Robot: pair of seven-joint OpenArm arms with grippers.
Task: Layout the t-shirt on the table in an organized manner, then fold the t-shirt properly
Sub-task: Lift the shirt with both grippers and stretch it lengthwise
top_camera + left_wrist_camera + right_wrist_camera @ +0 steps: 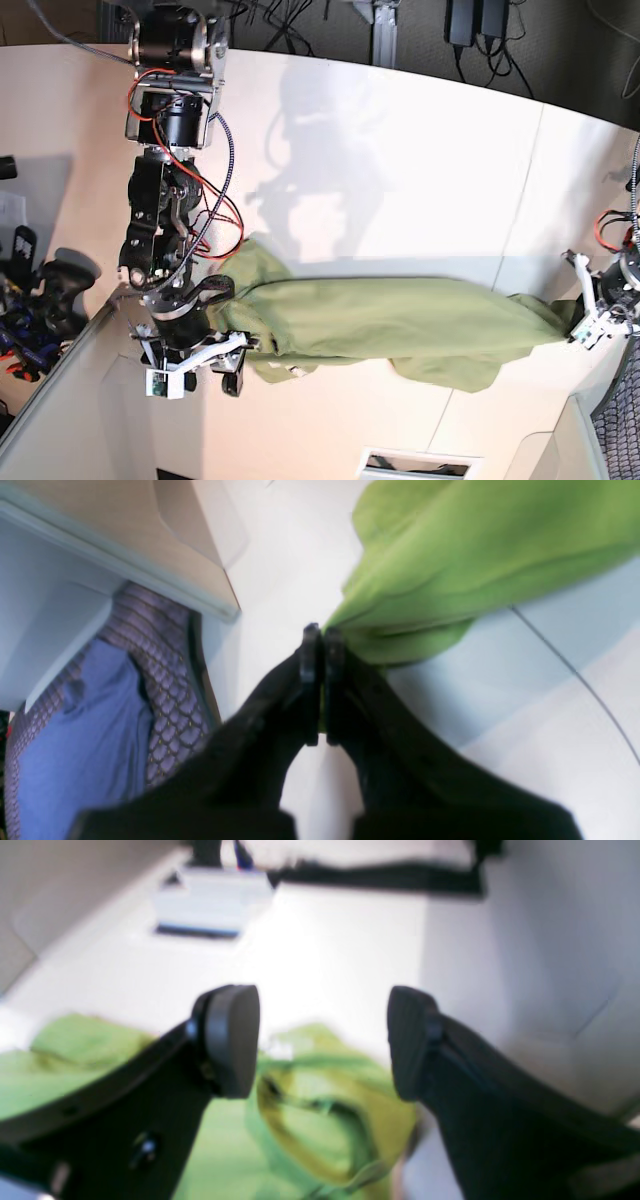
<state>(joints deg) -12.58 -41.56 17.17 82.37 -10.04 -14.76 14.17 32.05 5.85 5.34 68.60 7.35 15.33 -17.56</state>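
Observation:
The olive-green t-shirt [400,325] lies stretched in a long wrinkled band across the white table [400,150]. My left gripper [585,325] is at the table's right edge, shut on the shirt's end. In the left wrist view its fingertips [312,645] pinch a fold of the t-shirt [450,555]. My right gripper [195,375] stands open at the shirt's other end. In the right wrist view the right gripper [322,1040] hangs above the t-shirt [310,1120], whose neck opening shows between the spread fingers, and nothing is held.
A grey-white panel [415,465] sits at the near edge and shows again as the grey-white panel [210,905] beyond the shirt. A thin dark seam [575,670] crosses the table. Clutter [40,290] lies off the left edge, cables [470,30] at the back.

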